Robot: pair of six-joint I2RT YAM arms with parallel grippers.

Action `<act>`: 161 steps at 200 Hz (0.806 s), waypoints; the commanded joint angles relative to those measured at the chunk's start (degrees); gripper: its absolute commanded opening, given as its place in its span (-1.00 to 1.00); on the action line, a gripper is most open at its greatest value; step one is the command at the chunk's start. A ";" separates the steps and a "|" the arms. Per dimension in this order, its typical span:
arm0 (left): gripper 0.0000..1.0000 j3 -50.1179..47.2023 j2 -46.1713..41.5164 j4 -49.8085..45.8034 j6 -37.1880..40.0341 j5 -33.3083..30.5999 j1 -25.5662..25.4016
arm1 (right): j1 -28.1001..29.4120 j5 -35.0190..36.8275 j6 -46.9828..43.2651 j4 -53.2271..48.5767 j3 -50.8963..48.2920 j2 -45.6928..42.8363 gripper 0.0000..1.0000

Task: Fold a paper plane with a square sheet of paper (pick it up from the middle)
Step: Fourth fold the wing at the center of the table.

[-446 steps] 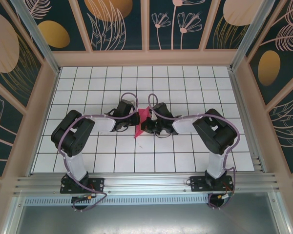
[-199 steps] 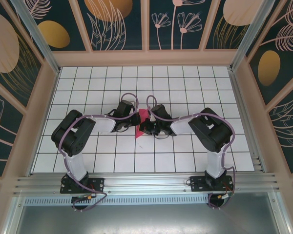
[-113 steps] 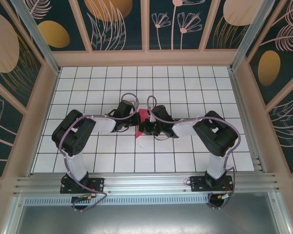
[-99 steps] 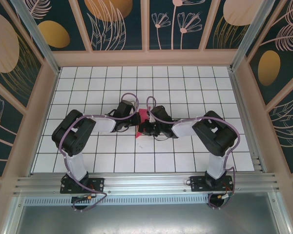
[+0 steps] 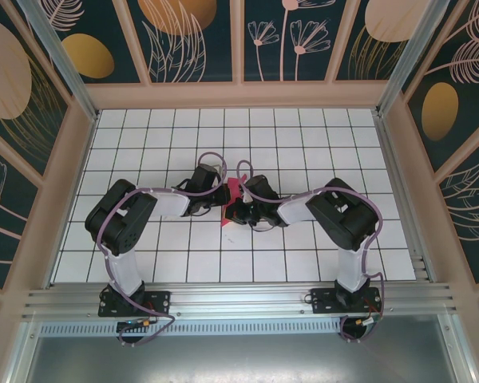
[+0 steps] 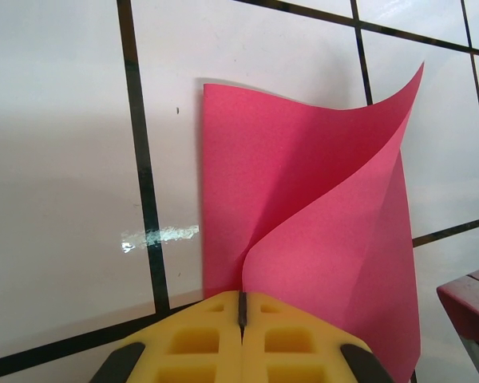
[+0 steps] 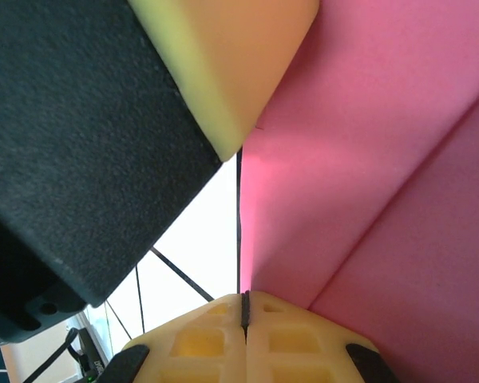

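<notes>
Table: white tiles with black grid lines, walled by floral panels.
Paper: you'll see the square sheet of paper mid-frame in the top view, between the two arms, with one layer curling up.
Left gripper: pads pressed together on the sheet's near edge, bottom centre of your left wrist view.
Right gripper: pads likewise pinching the pink sheet, bottom centre.

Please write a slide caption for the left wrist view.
Left end effector shut on a curling, folded magenta-pink paper sheet over the white gridded table.
</notes>
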 commanded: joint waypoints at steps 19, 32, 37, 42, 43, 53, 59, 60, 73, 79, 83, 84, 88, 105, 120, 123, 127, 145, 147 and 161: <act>-1.00 -0.82 2.91 -4.45 -0.45 -2.24 -0.27 | 1.18 2.07 -2.05 -5.63 1.31 -4.52 -0.91; -1.00 -0.67 2.99 -4.59 -0.44 -2.19 -0.27 | 1.74 2.81 -2.32 -6.55 1.78 -4.76 -0.91; -1.00 -0.55 2.99 -4.58 -0.44 -2.15 -0.27 | 2.00 3.03 -2.49 -6.86 1.99 -4.54 -0.91; -1.00 -0.58 2.99 -4.55 -0.47 -2.19 -0.26 | 2.17 3.23 -2.51 -7.10 2.21 -4.27 -0.91; -1.00 -0.58 2.99 -4.58 -0.45 -2.20 -0.22 | 2.23 3.25 -2.51 -7.13 2.21 -4.21 -0.91; -1.00 -0.50 3.00 -4.63 -0.44 -2.20 -0.26 | 2.60 3.29 -2.30 -6.95 2.49 -3.32 -0.91; -1.00 -0.50 2.99 -4.63 -0.43 -2.15 -0.27 | 2.80 3.18 -2.22 -6.73 2.74 -2.80 -0.91; -1.00 -0.50 2.99 -4.66 -0.43 -2.09 -0.27 | 2.81 3.18 -2.23 -6.73 2.78 -2.68 -0.91; -1.00 -0.40 3.08 -4.69 -0.50 -2.01 -0.27 | 3.31 4.46 -2.47 -8.07 3.96 -1.49 -0.91; -1.00 -0.42 3.02 -4.65 -0.47 -1.86 -0.23 | 3.43 5.39 -2.60 -9.05 4.54 -0.74 -0.91; -1.00 -0.40 2.99 -4.66 -0.51 -1.93 -0.23 | 3.43 5.87 -2.75 -9.94 5.01 -0.25 -0.91; -1.00 -0.36 2.99 -4.68 -0.51 -1.93 -0.25 | 3.47 6.11 -2.68 -10.26 5.10 -0.14 -0.92; -1.00 -0.48 3.02 -4.55 -0.58 -1.94 -0.27 | 3.51 6.83 -2.60 -11.41 5.59 0.31 -0.92; -1.00 -0.47 3.04 -4.46 -0.78 -1.93 -0.24 | 3.95 9.30 -2.46 -15.61 7.09 2.27 -0.94; -1.00 -0.41 3.08 -4.35 -0.89 -2.00 -0.20 | 4.22 9.72 -1.50 -16.24 7.07 3.65 -0.94; -1.00 -0.41 3.16 -4.40 -0.89 -1.97 -0.22 | 4.22 9.49 -1.35 -16.23 7.10 3.88 -0.94; -1.00 -0.33 3.14 -4.35 -0.90 -2.01 -0.19 | 4.30 9.27 -1.20 -16.25 7.03 4.16 -0.95; -1.00 -0.32 3.15 -4.45 -0.94 -1.99 -0.23 | 4.31 9.00 -0.55 -16.58 6.87 4.70 -0.96; -1.00 -0.32 3.16 -4.41 -0.95 -1.99 -0.22 | 4.37 9.10 -0.55 -16.64 6.84 4.61 -0.96; -1.00 -0.31 3.08 -4.35 -1.00 -1.98 -0.22 | 4.51 9.25 -0.60 -16.40 6.62 3.32 -0.96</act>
